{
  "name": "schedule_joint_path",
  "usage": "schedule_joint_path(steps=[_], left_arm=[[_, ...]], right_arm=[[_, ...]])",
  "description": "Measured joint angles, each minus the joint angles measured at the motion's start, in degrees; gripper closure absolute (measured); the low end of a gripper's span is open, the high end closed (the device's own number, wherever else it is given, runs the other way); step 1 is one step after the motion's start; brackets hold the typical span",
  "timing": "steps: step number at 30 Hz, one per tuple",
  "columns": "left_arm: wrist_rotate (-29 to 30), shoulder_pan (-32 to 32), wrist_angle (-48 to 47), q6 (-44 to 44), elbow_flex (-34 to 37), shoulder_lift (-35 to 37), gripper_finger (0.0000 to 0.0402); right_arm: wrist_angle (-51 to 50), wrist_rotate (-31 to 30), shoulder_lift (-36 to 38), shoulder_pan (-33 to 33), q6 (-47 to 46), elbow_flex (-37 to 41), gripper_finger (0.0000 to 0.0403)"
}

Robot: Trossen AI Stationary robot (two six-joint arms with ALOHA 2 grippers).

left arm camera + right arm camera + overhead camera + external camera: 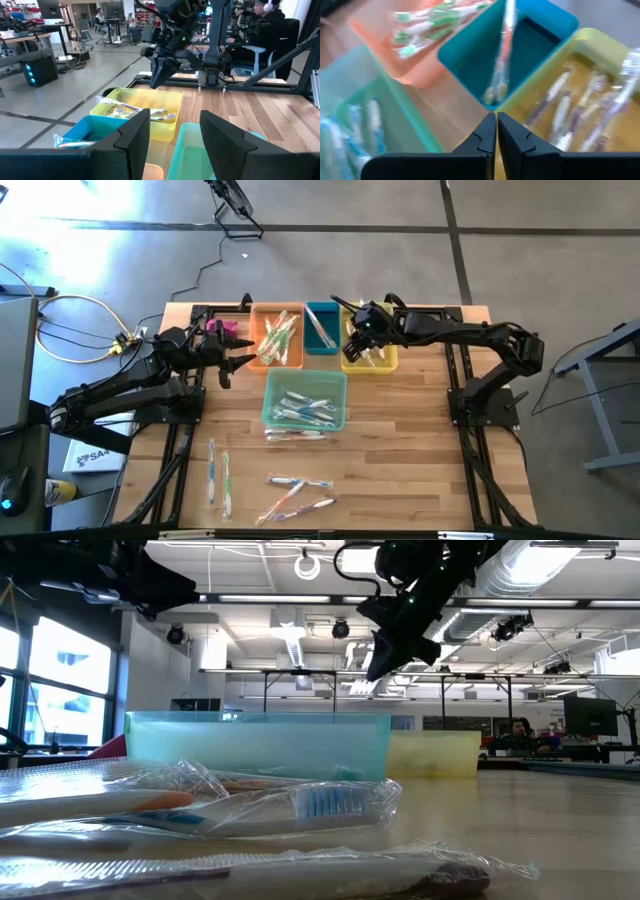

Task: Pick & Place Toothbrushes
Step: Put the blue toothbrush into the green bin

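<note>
Overhead arrangement of 4 bins on the wooden table [400, 450]. The right gripper [357, 340] is held above the near edge of the yellow bin [385, 360]; its fingers [487, 131] are pressed together and nothing is seen between them. The left gripper [235, 360] is raised beside the orange bin [262, 360], with its fingers [132, 137] partly open and nothing held. Wrapped toothbrushes [300, 410] are seen in the pale green bin [305, 378], in the orange, blue [322, 345] and yellow bins, and loose on the table: 1 group just in front of the green bin, 2 near the left front, and several at the centre front.
</note>
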State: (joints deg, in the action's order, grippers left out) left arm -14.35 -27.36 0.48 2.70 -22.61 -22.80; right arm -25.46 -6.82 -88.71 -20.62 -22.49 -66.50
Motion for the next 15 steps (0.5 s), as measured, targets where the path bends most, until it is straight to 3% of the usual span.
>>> schedule_joint_path(steps=[6,15], left_arm=[[0.0,0.0,-0.1,-0.2,0.0,0.0,0.0233],[0.0,0.0,-0.2,-0.2,0.0,0.0,0.0233]], right_arm=[[1.8,0.3,0.0,1.3,-0.2,0.0,0.0396],[3.0,-11.6,0.0,10.4,-0.2,0.0,0.0400]])
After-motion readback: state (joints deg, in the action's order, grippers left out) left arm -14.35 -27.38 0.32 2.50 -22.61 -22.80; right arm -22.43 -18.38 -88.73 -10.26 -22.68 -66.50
